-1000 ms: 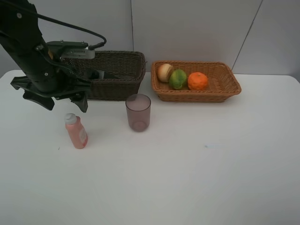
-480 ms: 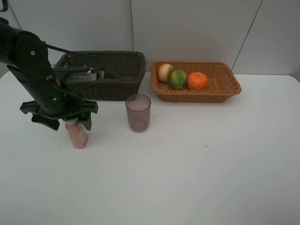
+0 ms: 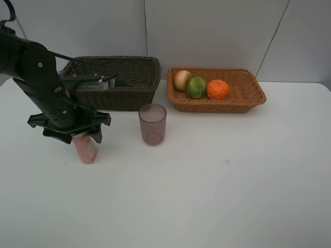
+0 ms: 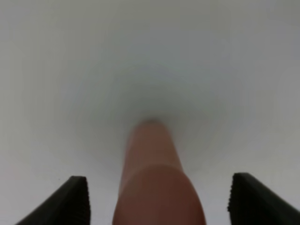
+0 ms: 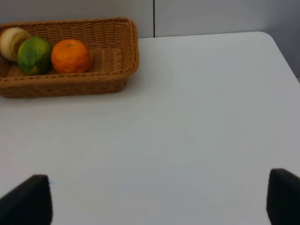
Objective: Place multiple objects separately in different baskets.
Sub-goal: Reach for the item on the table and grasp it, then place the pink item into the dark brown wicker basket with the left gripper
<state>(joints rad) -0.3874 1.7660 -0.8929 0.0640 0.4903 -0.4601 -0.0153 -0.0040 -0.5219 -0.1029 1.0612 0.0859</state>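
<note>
The pink bottle stands upright on the white counter at the left of the high view, in front of the dark brown basket and well to the left of the purplish cup. It looks like a small plastic squeeze bottle: probably light, with smooth walls that could slip or give a little under pressure. Tall and narrow on a small base, it would likely tip at a sideways knock. The best hold seems to be across the upper body or shoulder just under the cap, squeezed squarely so it lifts straight.

The left claw sits over the top of the bottle and hides its cap in the high view. In the left wrist view the bottle rises between the 2 dark fingers, with bare counter showing on each side. So the jaws stand fairly wide, straddling the bottle without pressing it, and nothing is held yet.

The right claw is out of the high view. Its own camera shows its 2 tips far apart over bare counter, wide and holding nothing.

The light tan basket, at upper right, carries the orange, the mango and the red-yellow fruit.
</note>
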